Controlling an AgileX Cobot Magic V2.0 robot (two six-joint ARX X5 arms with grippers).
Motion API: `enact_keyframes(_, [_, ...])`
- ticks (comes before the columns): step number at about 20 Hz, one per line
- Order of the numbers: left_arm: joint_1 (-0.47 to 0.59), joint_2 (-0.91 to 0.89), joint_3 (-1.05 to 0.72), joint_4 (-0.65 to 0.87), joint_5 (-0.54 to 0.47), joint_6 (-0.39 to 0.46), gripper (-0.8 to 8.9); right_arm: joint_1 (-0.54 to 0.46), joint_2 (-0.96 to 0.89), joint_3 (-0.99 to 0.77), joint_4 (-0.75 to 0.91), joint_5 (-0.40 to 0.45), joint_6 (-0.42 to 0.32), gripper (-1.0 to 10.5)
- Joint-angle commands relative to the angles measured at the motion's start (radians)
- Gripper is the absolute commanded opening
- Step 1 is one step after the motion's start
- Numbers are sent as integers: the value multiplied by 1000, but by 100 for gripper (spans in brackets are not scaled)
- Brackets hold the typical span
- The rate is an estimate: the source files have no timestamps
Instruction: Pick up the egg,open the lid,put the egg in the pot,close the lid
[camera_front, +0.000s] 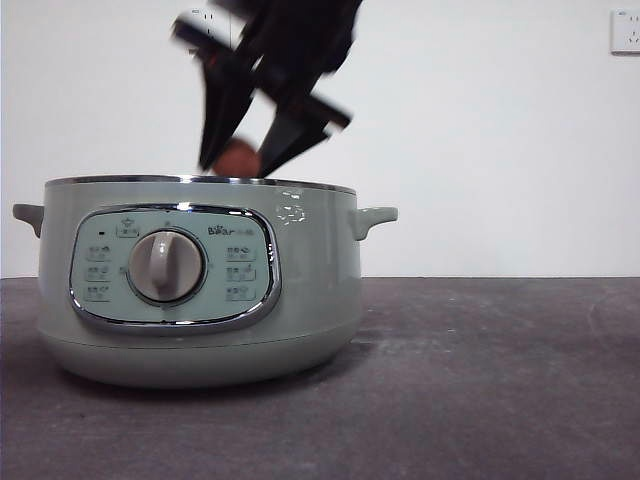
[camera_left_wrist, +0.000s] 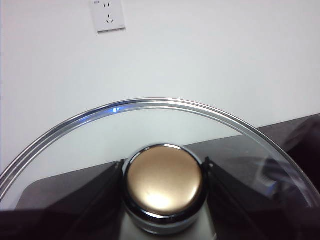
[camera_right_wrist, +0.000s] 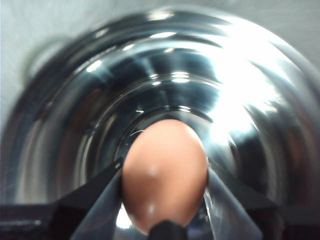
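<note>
The pale green pot stands on the dark table with its top uncovered. My right gripper comes down from above, shut on the reddish-brown egg, which sits just above the pot's chrome rim. In the right wrist view the egg is held between the jaws over the shiny steel inside of the pot. My left gripper is shut on the knob of the clear glass lid, held up off the pot, out of the front view.
A white wall stands behind the table, with a socket at the top right. The dark tabletop stretches to the right of the pot.
</note>
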Motion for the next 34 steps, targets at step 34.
enact_keyframes(34, [0, 26, 19, 19, 14, 11, -9, -27, -175, 33, -210, 112, -66, 409])
